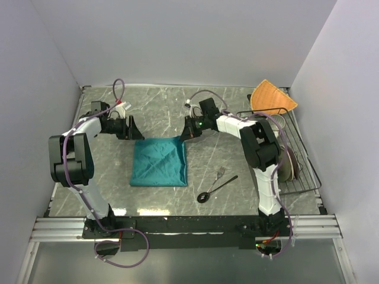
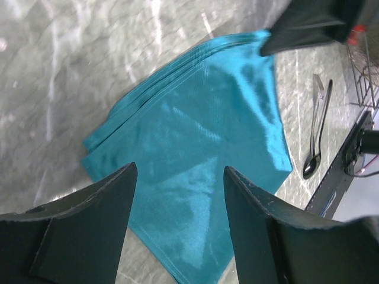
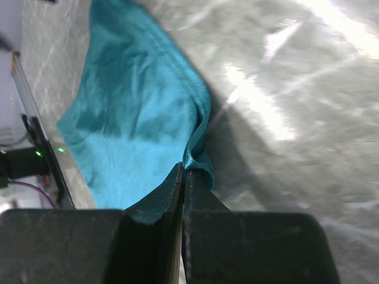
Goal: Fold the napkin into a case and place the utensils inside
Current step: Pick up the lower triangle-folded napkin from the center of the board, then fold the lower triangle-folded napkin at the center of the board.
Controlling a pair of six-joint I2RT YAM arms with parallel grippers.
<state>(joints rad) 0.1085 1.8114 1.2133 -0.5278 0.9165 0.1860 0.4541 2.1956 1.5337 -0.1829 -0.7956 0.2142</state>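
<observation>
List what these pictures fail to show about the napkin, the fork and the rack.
- Top view: the fork is too small to count its prongs.
- Top view: the right arm hides most of what sits in the rack.
- Right wrist view: the shut right gripper covers the napkin corner it pinches, so the depth of its bite is hidden.
- Left wrist view: the top edge cuts off the right gripper.
</observation>
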